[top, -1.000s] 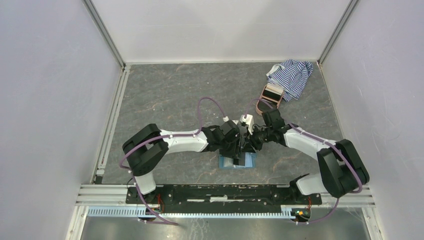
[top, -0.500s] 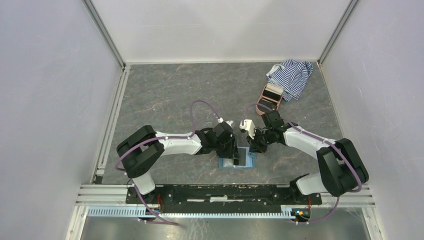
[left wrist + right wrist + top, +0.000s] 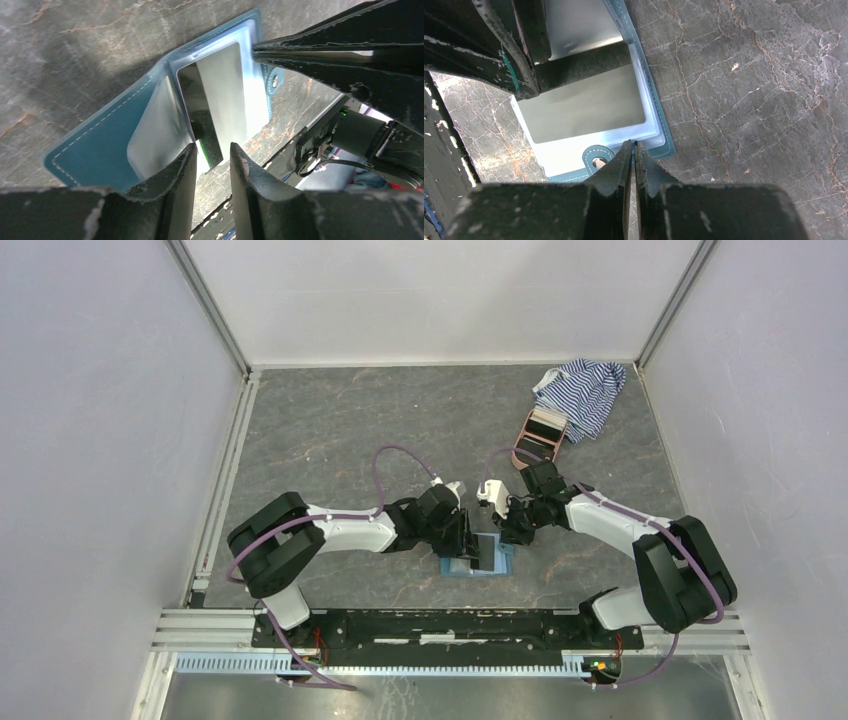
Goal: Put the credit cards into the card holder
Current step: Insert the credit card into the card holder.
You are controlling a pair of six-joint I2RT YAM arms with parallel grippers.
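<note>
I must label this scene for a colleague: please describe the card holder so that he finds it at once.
On the grey table, near the front edge, between the left gripper and right gripper, the card holder lies open, showing a grey card. Only it is teal; the pink case sits far back beside the striped cloth.

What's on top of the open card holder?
A glossy grey card lies over the card holder's pale inside. Anything beneath it is covered.
</note>
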